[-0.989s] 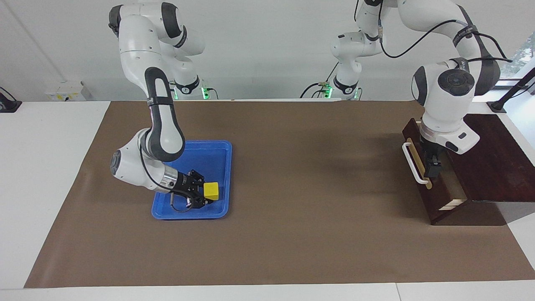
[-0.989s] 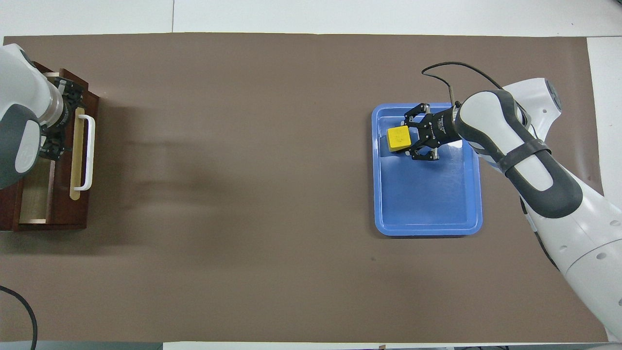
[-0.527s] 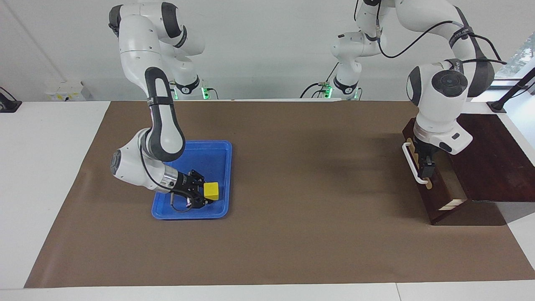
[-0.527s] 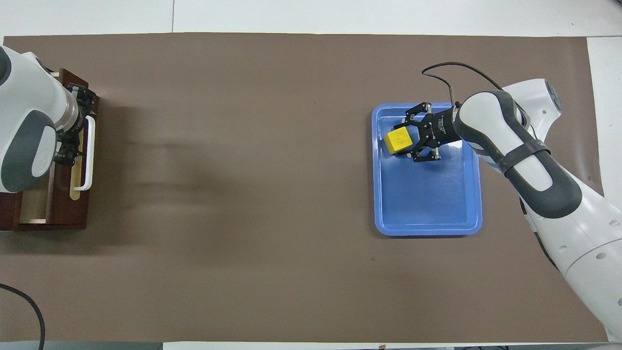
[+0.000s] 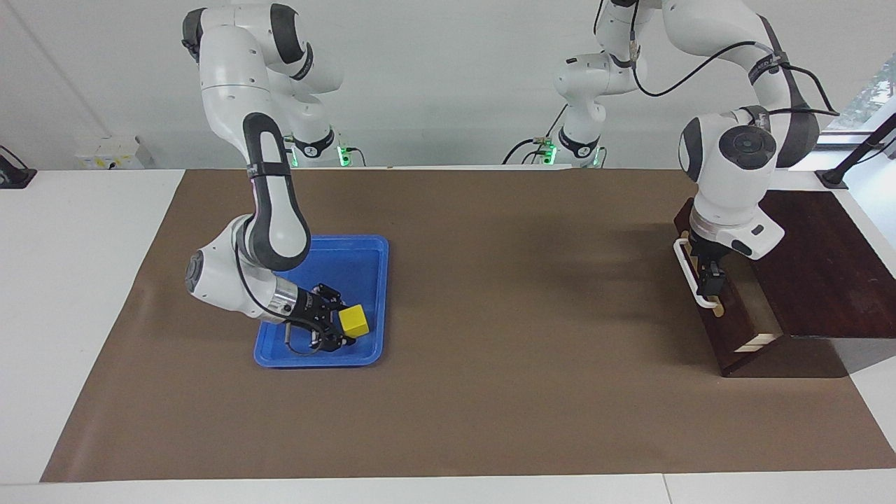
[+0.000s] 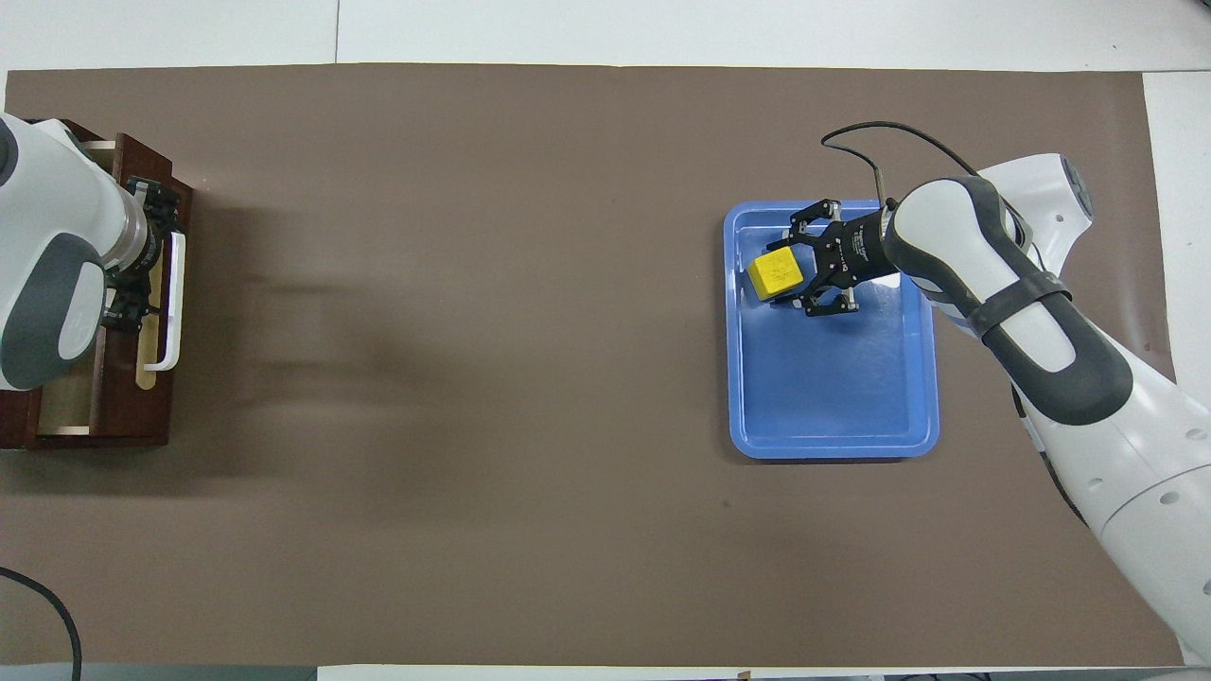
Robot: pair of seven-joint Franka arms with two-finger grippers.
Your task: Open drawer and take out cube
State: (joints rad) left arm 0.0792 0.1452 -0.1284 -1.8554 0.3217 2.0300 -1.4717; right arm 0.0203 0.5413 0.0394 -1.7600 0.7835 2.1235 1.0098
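Two grippers busy: right gripper (image 5: 348, 327) letting go of the cube (image 5: 353, 320) low over the blue tray (image 5: 369, 252); left gripper (image 5: 707, 280) at the drawer (image 5: 735, 318) handle, grip unclear

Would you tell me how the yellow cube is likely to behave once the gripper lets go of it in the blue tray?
The cube has flat faces, so it should sit still rather than roll. It keeps sharp edges in the right gripper, so it is probably rigid. The tray looks glossy, so a nudge might slide it.
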